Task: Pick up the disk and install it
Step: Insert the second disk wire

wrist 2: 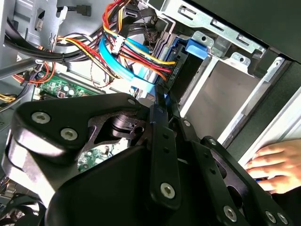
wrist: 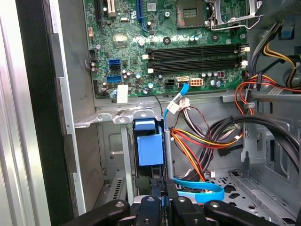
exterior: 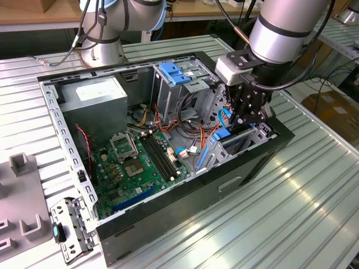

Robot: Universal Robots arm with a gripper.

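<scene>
Inside the open computer case (exterior: 263, 151), the gripper (exterior: 247, 116) is clamped on the disk (wrist: 150, 143), which stands on edge in the drive bay directly below the fingers.

Bundled cables (wrist: 207, 136) crowd one flank of the gripper (wrist: 162, 200); the drive cage's (wrist: 120, 117) metal wall hems the other.

Ribbed metal table (exterior: 314, 196) under open computer case (exterior: 168, 221), grey fixture (exterior: 22, 202).
</scene>
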